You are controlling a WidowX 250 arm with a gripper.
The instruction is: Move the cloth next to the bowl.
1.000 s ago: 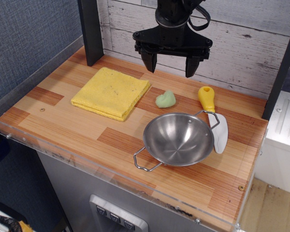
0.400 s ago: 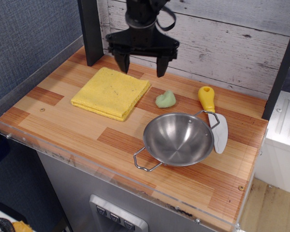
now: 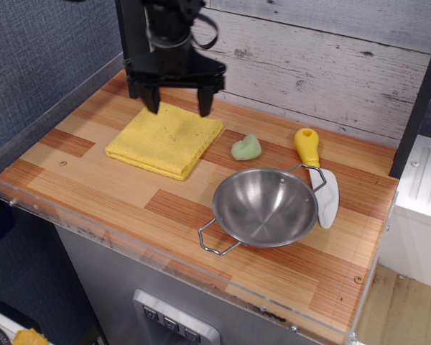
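one black claw point(image 3: 178, 109) hangs over the back left part of the wooden worktop point(image 3: 115, 194), its two fingers spread wide apart and pointing down, with nothing held between them. one fingertip point(image 3: 152, 106) shows over the back left edge of the cloth point(image 3: 165, 139), the other point(image 3: 203, 108) over its back right edge; whether either tip touches the fabric cannot be told from this single view. the cloth, a folded yellow square with a fuzzy surface, lies flat toward the back left corner of the worktop, directly beneath and slightly in front of the claw, one corner turned toward the front edge. a small pale green lump point(image 3: 246, 148) rests just beside the right corner of the cloth, between cloth and spatula point(image 3: 319, 178). the bowl point(image 3: 266, 206), shiny steel with two wire loop handles, stands upright near the middle of the worktop toward the front edge, well apart from the cloth and from the claw. the spatula, yellow-handled with a white blade, lies just to the right of the bowl, handle toward the back edge, its blade beside the bowl's rim. a dark vertical post point(image 3: 134, 43) rises at the back left corner, behind the claw.
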